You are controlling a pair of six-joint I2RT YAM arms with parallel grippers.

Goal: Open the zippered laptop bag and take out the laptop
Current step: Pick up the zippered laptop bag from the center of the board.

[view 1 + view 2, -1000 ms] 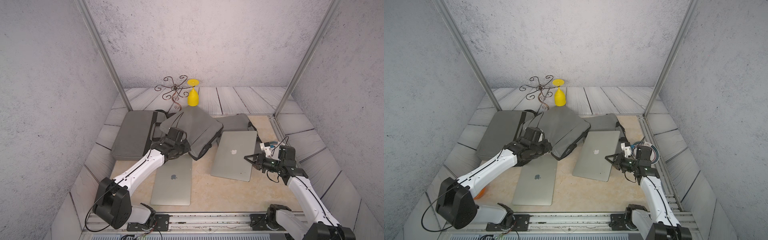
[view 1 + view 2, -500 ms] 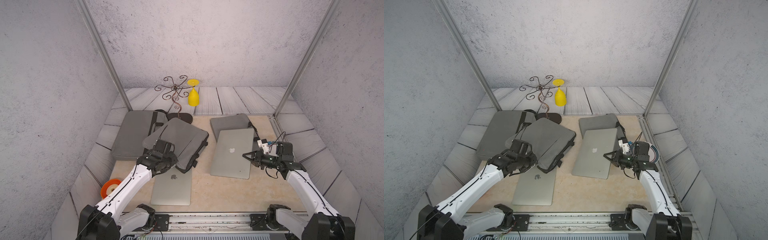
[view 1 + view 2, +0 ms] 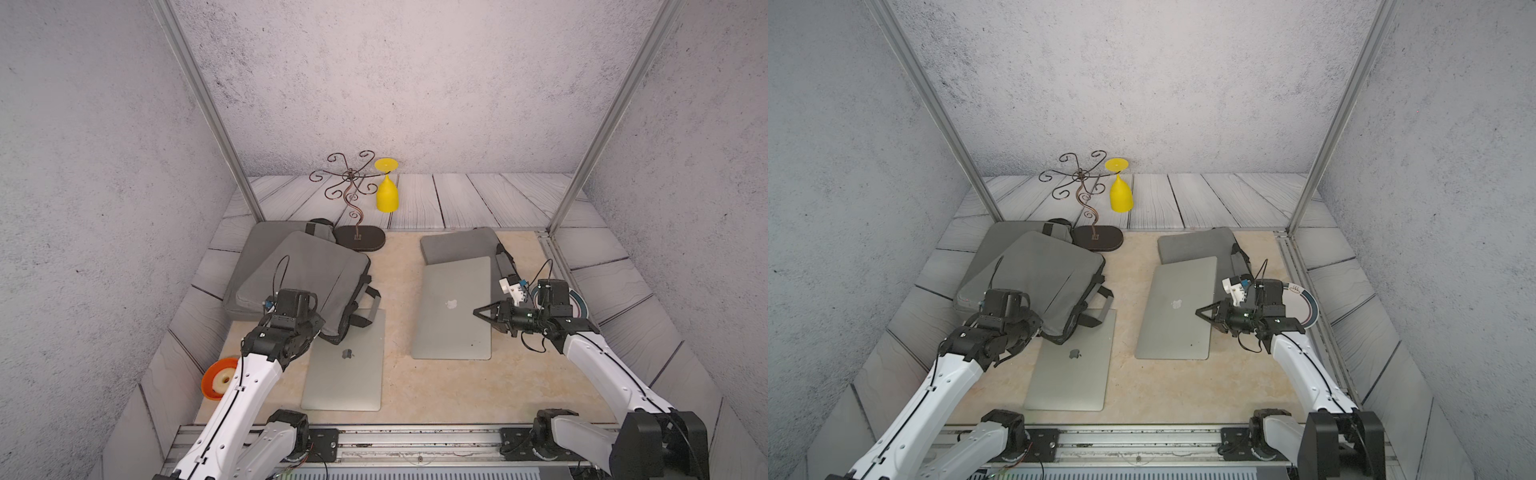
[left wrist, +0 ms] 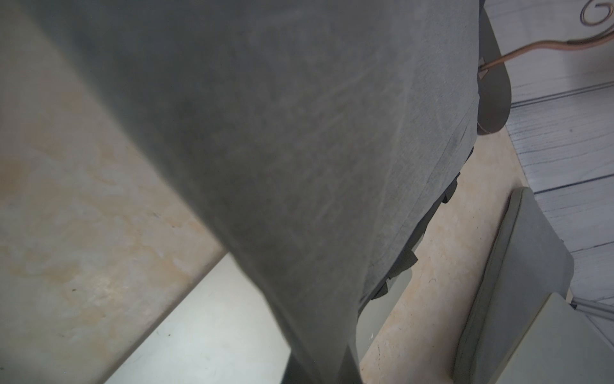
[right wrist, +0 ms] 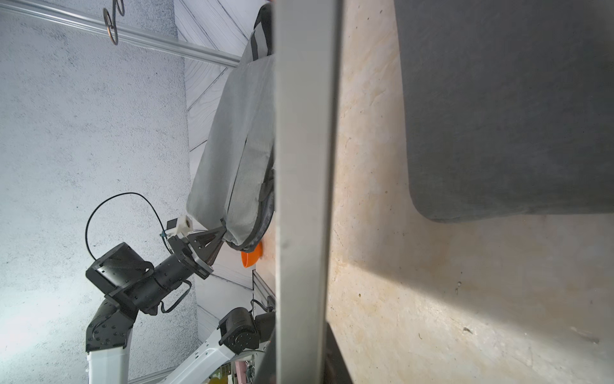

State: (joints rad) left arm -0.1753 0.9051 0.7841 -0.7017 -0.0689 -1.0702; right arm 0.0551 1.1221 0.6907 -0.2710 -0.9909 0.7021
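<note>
1. The left gripper [image 5: 221,232], its tips shown in the right wrist view, pinches the near corner of the grey fabric laptop bag [image 3: 307,270], which overlaps a flat silver laptop [image 3: 345,374] at its far edge.
2. The right gripper [image 3: 478,311] clamps the right edge of a second silver laptop [image 3: 453,328]; bare beige mat [image 3: 399,291] separates the laptops.

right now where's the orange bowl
In a top view the orange bowl sits at the mat's left edge, beside the left arm, left of the near laptop.
</note>
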